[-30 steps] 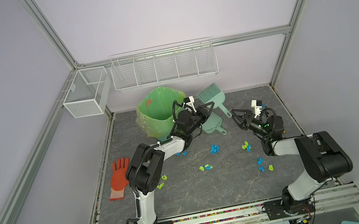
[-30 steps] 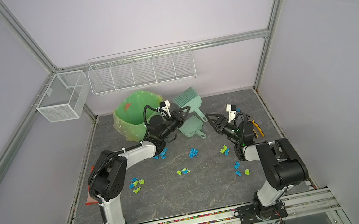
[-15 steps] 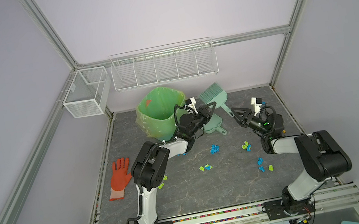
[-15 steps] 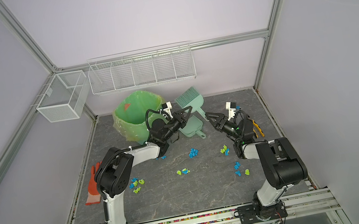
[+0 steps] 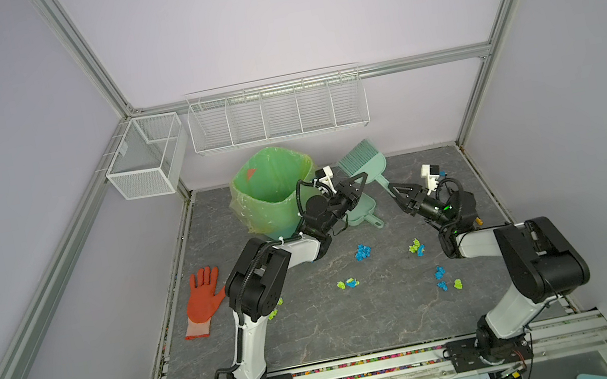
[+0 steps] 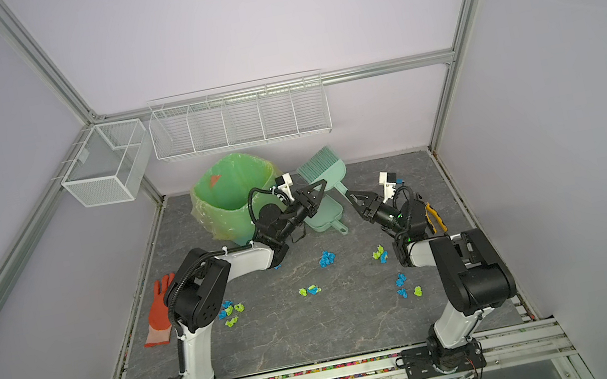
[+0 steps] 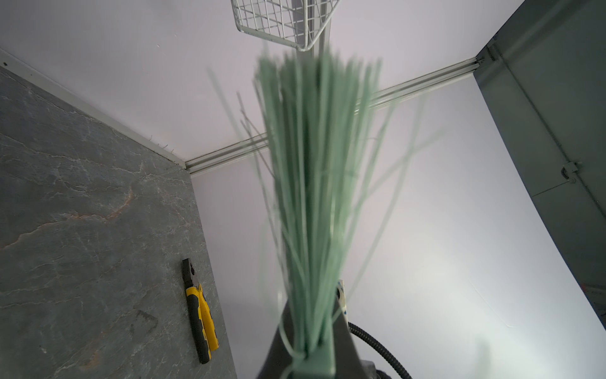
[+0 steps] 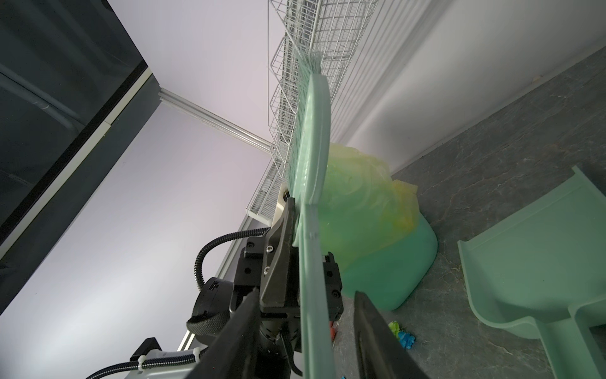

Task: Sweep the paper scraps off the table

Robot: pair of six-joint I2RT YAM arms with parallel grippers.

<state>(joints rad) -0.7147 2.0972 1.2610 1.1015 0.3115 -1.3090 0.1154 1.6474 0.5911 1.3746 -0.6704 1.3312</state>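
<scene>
Scraps: tiny crumpled paper scraps (image 5: 362, 252) (image 6: 326, 258), bright blue and lime green, bunched in small clusters (every bit looks balled up, none flat).
Where: scattered over the middle of the table between the two arms; one cluster (image 6: 231, 313) lies just beside the left arm's elbow, and another (image 8: 401, 334) is near the foot of the bin.
Left gripper: the left gripper (image 5: 361, 184) (image 6: 316, 190) is clamped on a mint-green plastic hand brush (image 5: 361, 157) (image 7: 314, 197) at its neck, with the bristles raised toward the back wall.
Right gripper: the right gripper (image 5: 395, 193) (image 8: 305, 295) has its jaws apart, straddling the brush handle with a gap on each side.
Table: a flat dark grey table (image 5: 317, 323) (image 6: 319, 335) with pale marble-like veins.
On it: a matching mint-green plastic dustpan (image 5: 360, 212) (image 8: 541, 262), a green bin (image 5: 272, 191) lined with a thin plastic bag, an orange-red rubber glove (image 5: 203, 301) and yellow-and-black pliers (image 7: 200, 311).
Room: pale lilac walls (image 5: 263, 16), aluminium frame rails (image 5: 80, 57), a long white wire basket (image 5: 276, 115) on the back wall and a white mesh box (image 5: 144, 159) on the left rail.
</scene>
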